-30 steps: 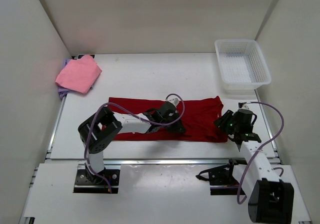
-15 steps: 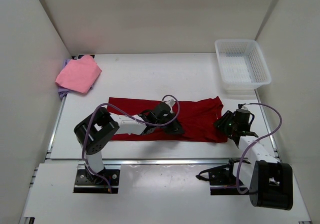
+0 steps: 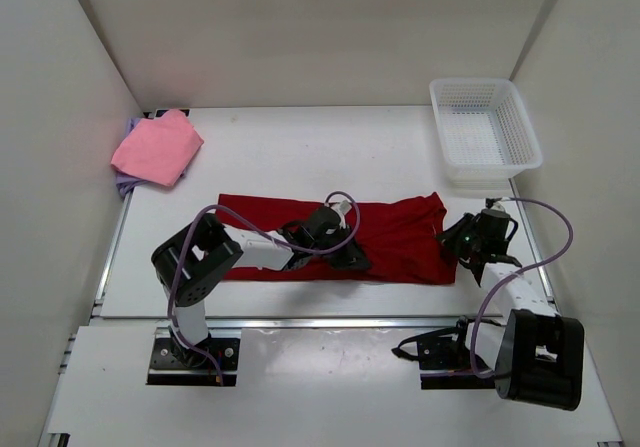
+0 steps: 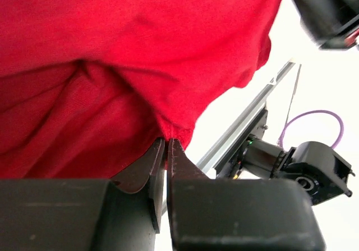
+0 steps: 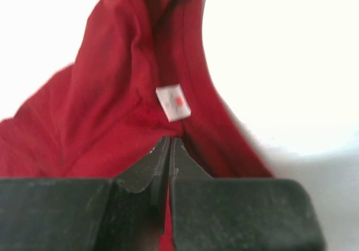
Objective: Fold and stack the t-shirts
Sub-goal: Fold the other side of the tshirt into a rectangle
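Top external view: a dark red fabric t-shirt (image 3: 400,235) is spread at the table (image 3: 300,147) centre, pinched by left jaws at six o'clock, right jaws at three o'clock; grips could be lost if pulled unevenly.

1. You see a plain dark red t-shirt (image 3: 400,239); its label (image 5: 174,103) is white with a red dot.
2. The pink t-shirt (image 3: 156,148) and lavender t-shirt (image 3: 124,182) are plain.
3. The lattice basket (image 3: 485,127) is white, the cables (image 4: 312,112) purple.
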Action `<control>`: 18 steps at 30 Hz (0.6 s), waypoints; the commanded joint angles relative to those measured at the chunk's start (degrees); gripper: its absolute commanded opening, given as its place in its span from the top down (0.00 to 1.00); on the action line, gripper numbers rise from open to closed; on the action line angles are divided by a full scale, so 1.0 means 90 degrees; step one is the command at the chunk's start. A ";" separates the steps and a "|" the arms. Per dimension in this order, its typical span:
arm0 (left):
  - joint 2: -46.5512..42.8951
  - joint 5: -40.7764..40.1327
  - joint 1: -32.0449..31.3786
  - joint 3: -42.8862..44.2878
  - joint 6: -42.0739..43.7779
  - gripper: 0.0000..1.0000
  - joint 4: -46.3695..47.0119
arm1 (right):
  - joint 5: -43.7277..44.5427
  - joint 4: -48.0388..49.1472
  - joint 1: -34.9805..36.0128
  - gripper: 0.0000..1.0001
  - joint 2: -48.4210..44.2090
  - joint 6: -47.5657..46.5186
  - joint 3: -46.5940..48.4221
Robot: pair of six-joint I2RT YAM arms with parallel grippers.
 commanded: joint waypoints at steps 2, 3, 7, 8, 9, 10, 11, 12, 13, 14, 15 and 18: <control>-0.0182 0.0204 0.0102 -0.0330 -0.0048 0.93 0.0181 | 0.0078 0.0407 -0.0180 1.00 0.0254 0.0028 0.0152; -0.0211 0.0243 0.0112 -0.0447 -0.0077 0.92 0.0171 | 0.0098 0.0436 -0.0219 1.00 0.0302 0.0028 0.0133; -0.0221 0.0292 0.0258 -0.0604 -0.0087 0.77 0.0269 | 0.0049 0.0680 -0.0307 0.83 0.0283 0.0135 0.0035; -0.0230 0.0360 0.0229 -0.0614 -0.0049 0.73 0.0269 | 0.0059 0.0671 -0.0307 0.76 0.0264 0.0116 0.0054; -0.0231 0.0351 0.0219 -0.0643 -0.0097 0.67 0.0269 | 0.0059 0.0555 -0.0307 0.71 0.0274 0.0097 0.0132; -0.0269 0.0351 0.0277 -0.0653 -0.0059 0.57 0.0211 | 0.0011 0.0467 -0.0259 0.70 0.0196 0.0077 0.0219; -0.0347 0.0380 0.0346 -0.0643 -0.0010 0.50 0.0210 | 0.0078 0.0321 -0.0200 0.67 0.0138 -0.0010 0.0288; -0.0396 0.0409 0.0433 -0.0682 -0.0009 0.40 0.0220 | 0.0117 0.0145 -0.0103 0.65 -0.0027 -0.0050 0.0308; -0.0513 0.0400 0.0434 -0.0663 0.0058 0.39 0.0181 | 0.0291 0.0018 0.0024 0.65 -0.0261 -0.0098 0.0502; -0.0697 0.0351 0.0454 -0.0653 0.0107 0.37 0.0046 | 0.0438 -0.0100 0.0228 0.67 -0.0379 -0.0080 0.0552; -0.0777 0.0312 0.0483 -0.0614 0.0176 0.35 -0.0023 | 0.0546 -0.0371 0.0365 0.72 -0.0584 -0.0176 0.0659; -0.1050 0.0079 0.0570 -0.0380 0.0596 0.42 -0.0433 | 0.0772 -0.0764 0.1010 0.90 -0.0859 -0.0226 0.0884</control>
